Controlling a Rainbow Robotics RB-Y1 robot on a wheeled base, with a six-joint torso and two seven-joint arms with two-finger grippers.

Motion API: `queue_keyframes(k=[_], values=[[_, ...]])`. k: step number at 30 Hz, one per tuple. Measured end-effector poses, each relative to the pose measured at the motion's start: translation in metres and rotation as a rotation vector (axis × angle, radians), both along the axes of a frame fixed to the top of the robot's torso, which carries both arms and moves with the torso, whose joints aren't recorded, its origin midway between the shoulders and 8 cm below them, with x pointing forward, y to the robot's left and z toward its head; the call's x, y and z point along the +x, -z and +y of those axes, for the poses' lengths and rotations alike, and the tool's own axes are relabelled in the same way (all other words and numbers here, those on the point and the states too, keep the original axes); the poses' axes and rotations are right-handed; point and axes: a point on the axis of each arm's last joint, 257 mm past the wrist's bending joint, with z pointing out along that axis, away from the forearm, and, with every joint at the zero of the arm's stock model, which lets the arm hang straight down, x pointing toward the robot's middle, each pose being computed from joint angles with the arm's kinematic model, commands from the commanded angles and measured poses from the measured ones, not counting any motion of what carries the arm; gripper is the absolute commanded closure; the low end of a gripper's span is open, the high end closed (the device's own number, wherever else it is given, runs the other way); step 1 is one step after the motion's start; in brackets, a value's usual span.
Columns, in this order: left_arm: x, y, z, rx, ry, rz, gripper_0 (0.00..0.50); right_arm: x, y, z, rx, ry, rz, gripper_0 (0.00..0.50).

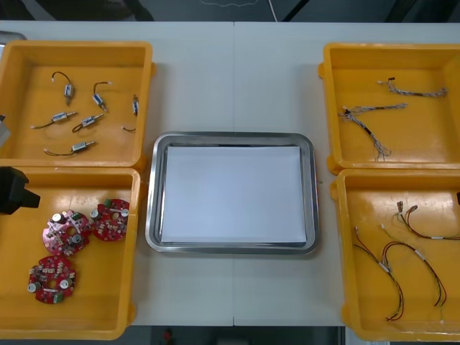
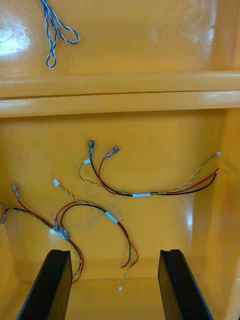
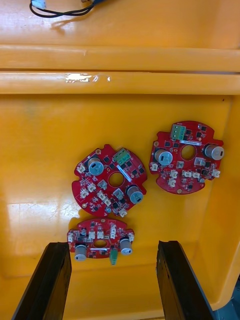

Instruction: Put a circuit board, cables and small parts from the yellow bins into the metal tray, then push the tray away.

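- Left gripper: jaws spread wide, holding nothing, over 3 round red circuit boards in your near-left yellow plastic bin. The nearest board lies well below the fingertips.
- Right gripper: also spread and empty, above the red and yellow cables in the near-right yellow bin.
- Shiny metal tray, white inside, sits between the bins with nothing loaded.
- Looks like step 1, the board pick. Next you need to descend and straddle 1 board cleanly.

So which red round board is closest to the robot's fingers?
The circuit board lowest in the left wrist view, well below the open fingers. The other two boards lie farther off, side by side.
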Motion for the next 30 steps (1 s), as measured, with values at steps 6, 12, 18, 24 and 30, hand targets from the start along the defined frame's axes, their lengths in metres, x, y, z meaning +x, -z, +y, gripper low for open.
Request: queue_keyframes(k=[6, 12, 18, 24, 30], values=[[0.000, 0.002, -0.004, -0.005, 0.008, -0.018, 0.000, 0.002, 0.009, -0.004, 0.015, 0.076, -0.009, 0.000], [-0.007, 0.015, -0.007, -0.020, 0.010, -0.041, 0.000, -0.001, 0.022, -0.007, 0.115, 0.311, -0.011, 0.000], [-0.016, 0.036, -0.015, -0.042, 0.016, -0.046, 0.000, 0.001, 0.031, -0.004, 0.195, 0.476, -0.023, 0.000], [-0.028, 0.062, -0.024, -0.058, 0.021, -0.036, 0.000, 0.000, 0.047, -0.003, 0.298, 0.667, 0.002, 0.000], [-0.044, 0.081, -0.025, -0.062, 0.014, -0.022, 0.000, -0.001, 0.064, -0.013, 0.370, 0.834, 0.043, 0.000]])
